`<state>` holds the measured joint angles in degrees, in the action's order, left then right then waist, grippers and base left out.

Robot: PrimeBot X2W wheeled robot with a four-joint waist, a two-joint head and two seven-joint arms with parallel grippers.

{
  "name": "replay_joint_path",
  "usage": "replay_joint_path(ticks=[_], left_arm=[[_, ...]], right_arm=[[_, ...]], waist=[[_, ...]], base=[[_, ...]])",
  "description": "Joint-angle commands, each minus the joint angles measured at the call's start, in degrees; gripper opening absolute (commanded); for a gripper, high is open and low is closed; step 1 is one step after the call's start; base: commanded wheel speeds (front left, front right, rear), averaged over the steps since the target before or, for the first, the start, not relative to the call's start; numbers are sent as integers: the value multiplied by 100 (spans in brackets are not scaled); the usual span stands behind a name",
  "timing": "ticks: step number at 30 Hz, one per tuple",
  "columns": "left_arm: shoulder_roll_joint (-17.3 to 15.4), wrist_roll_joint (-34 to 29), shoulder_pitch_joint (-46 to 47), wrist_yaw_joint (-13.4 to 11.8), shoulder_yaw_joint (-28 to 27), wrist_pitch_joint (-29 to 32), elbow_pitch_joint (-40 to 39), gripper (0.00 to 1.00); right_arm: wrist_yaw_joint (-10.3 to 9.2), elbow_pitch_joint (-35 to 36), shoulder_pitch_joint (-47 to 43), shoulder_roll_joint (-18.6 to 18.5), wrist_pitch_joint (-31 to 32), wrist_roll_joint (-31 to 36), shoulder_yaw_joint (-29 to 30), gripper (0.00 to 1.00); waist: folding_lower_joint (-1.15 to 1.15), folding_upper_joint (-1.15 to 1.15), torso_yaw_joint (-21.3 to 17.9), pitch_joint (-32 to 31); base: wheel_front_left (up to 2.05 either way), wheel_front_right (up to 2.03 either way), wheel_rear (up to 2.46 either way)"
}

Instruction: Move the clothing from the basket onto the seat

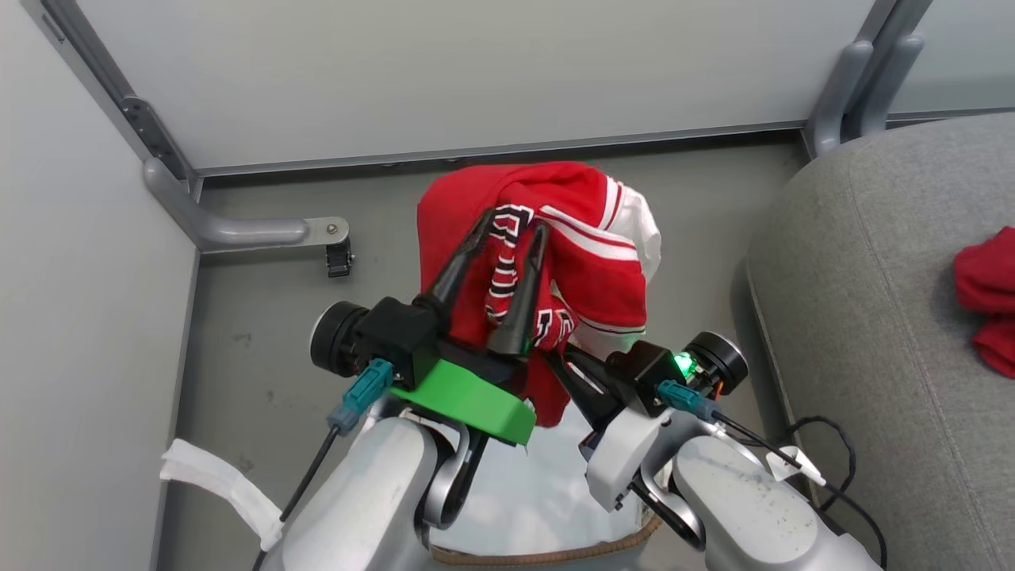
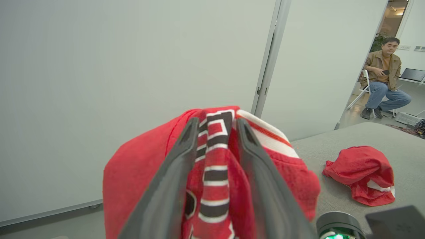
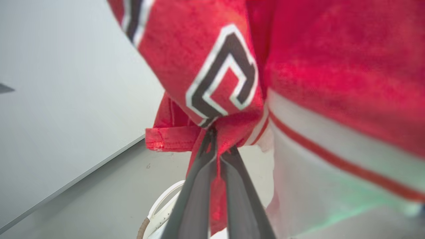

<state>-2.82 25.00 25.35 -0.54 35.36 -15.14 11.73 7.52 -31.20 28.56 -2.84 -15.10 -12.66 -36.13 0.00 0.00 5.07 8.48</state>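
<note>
Two dark fingers of the right gripper (image 3: pixel 212 132) are pinching shut on a red fold of the clothing (image 1: pixel 571 262), directly above the basket (image 1: pixel 555 551); the left gripper (image 1: pixel 507 238) is standing spread, a striped band lying loose between its fingers; the garment is draping over both grippers, its long axis hanging down toward the basket; on the basket's right, another red garment (image 1: pixel 987 297) is lying on the seat (image 1: pixel 856 317); beyond the basket, pale partition walls (image 1: pixel 476 71) are closing off the corner; a person (image 2: pixel 382 76) is sitting well past the seat.
</note>
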Motion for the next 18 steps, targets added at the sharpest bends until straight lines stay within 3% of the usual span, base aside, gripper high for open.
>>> replay_joint_path(ticks=[1, 7, 18], left_arm=[[-18, -52, 41, 24, -24, 0, 16, 100], [-18, -333, -132, 102, -249, 2, 165, 100], [-23, -1005, -550, 462, -1054, 1, 452, 100]], right_arm=[[-6, 51, -13, -21, -9, -23, 0, 0], [-6, 350, -150, -26, -9, 24, 56, 0], [-8, 937, -357, -18, -10, -92, 251, 0]], waist=[[0, 0, -131, 10], [0, 0, -744, 53], [0, 0, -2561, 244]], base=[[0, 0, 0], [0, 0, 0], [0, 0, 0]])
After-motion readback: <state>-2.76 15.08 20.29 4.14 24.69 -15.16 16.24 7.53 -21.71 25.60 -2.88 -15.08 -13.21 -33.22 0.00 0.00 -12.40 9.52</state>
